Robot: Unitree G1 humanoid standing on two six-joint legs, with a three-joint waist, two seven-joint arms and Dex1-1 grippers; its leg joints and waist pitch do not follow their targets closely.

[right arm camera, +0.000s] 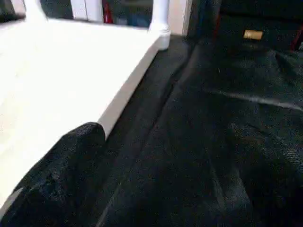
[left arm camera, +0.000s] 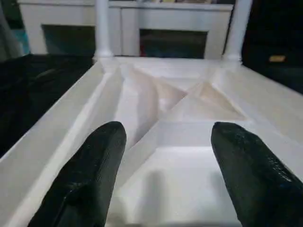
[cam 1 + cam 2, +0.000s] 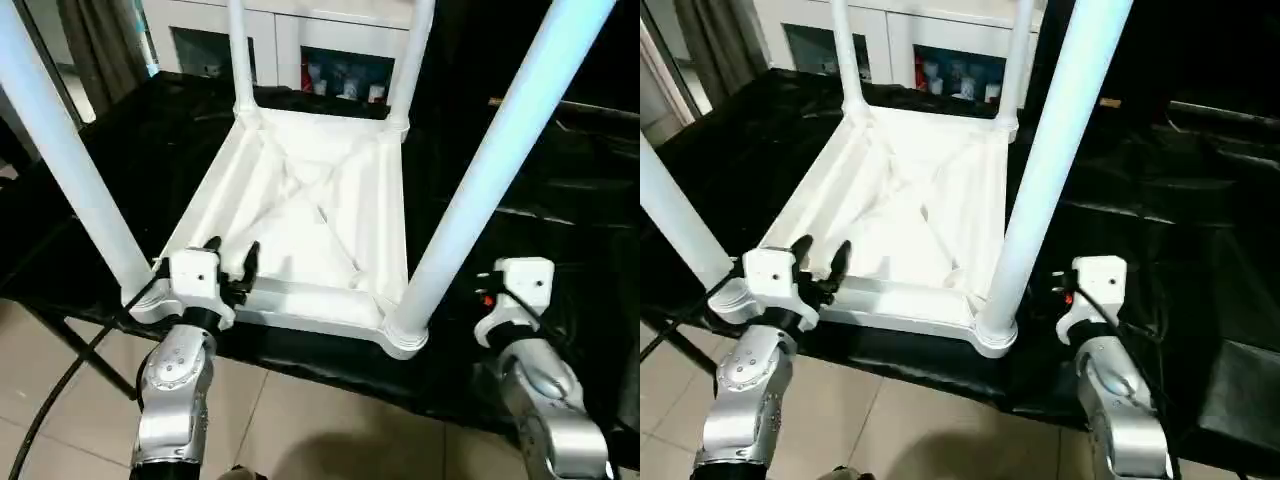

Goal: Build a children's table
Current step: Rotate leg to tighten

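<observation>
Lying upside down on a black-covered table (image 3: 560,190), the children's table (image 3: 310,215) shows its ribbed underside, with all four white legs (image 3: 500,160) standing up from the corner sockets. The left gripper (image 3: 232,265) sits at the near rim of the top, close to the near-left leg (image 3: 70,160), its jaws spread wide with nothing between them, the black fingers (image 2: 90,175) pointing over the ribbed panel. The right gripper (image 1: 61,175) hovers over the black cover just beside the top's right edge; I cannot tell how its jaws stand. A white cabinet (image 3: 330,40) stands behind.
</observation>
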